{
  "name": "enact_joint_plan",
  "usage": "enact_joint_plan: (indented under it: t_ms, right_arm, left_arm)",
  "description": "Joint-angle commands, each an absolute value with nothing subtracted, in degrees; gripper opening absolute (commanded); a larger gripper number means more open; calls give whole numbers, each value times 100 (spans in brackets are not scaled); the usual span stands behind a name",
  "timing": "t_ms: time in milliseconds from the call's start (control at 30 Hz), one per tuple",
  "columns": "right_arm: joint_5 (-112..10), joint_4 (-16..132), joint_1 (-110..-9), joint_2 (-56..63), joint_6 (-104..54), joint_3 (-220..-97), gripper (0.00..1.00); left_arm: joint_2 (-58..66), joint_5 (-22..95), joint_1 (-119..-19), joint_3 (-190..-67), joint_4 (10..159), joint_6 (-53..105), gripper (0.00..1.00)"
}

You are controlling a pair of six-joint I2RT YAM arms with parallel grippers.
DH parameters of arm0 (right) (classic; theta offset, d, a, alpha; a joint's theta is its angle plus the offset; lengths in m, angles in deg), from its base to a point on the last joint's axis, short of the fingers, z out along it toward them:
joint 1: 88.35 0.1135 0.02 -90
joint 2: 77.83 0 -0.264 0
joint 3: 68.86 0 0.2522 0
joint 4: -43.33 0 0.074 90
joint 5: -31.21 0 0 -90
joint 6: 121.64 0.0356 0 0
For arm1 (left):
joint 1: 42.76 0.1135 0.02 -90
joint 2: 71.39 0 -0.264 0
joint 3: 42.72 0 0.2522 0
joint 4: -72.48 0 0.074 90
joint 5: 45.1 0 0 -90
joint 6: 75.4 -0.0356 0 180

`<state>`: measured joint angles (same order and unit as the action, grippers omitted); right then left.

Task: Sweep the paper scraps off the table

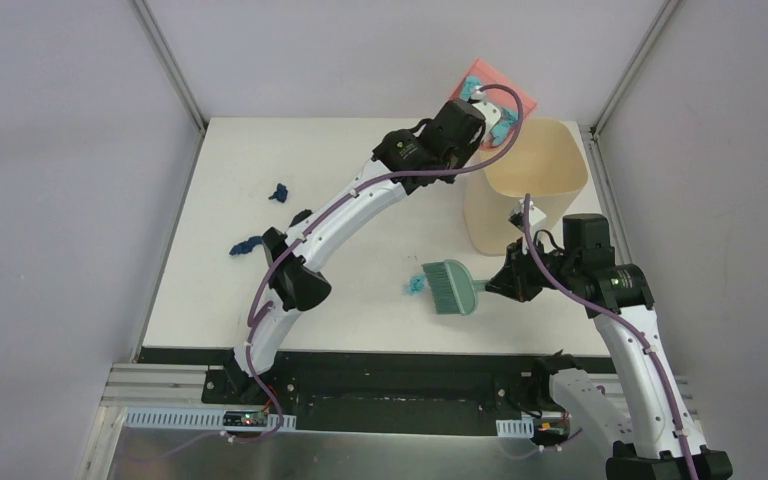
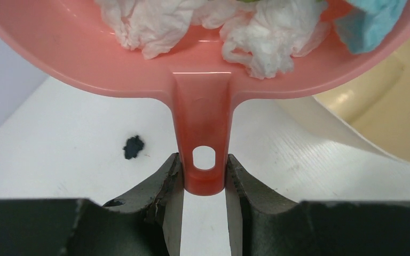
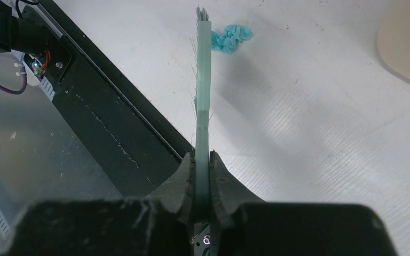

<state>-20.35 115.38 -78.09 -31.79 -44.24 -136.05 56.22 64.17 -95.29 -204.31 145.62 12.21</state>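
Note:
My left gripper [image 1: 467, 108] [image 2: 204, 172] is shut on the handle of the pink dustpan [image 1: 505, 88] [image 2: 203, 106], held up at the back right beside the beige bin [image 1: 530, 180]. White and light teal paper scraps [image 2: 267, 37] lie in the pan. My right gripper [image 1: 493, 286] [image 3: 203, 160] is shut on the teal hand brush [image 1: 448, 287] [image 3: 203, 80], low over the table [image 1: 230, 160]. One teal scrap [image 1: 412, 288] [image 3: 230, 37] lies at the bristle tips. Two dark blue scraps [image 1: 279, 192] [image 1: 245, 245] rest at the left; a dark scrap [image 2: 133, 146] shows below the pan.
The bin [image 2: 400, 122] [image 3: 408, 42] stands at the table's back right corner, close to both arms. Grey frame posts rise at the back corners. A black rail and the arm bases line the near edge [image 1: 390, 365].

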Motion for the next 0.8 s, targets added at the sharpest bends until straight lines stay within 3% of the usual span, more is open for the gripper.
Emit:
enact_joint_plan:
  t_ms: [0,267,400,767]
  right_arm:
    - [-1796,11367,-7842,-3276,-4576,-13662,0]
    - [-1745,11446,-7842,-3243,-4622,-13676,0]
    - [-1666,11480,-7842,-3196,-4675,-13693,0]
    - [-1537,11536,-7842,-3265,-4763,-13693,0]
  left_arm:
    - [5745,7459,-9732,-20696,13522,210,0]
    - [6059,8681,-10063,-20495,12371,-1619,0]
    - [6265,9676,-10199,-19929,10329,-3871,0]
    - [6141,9703,-10185,-18712,7558,-6632,0]
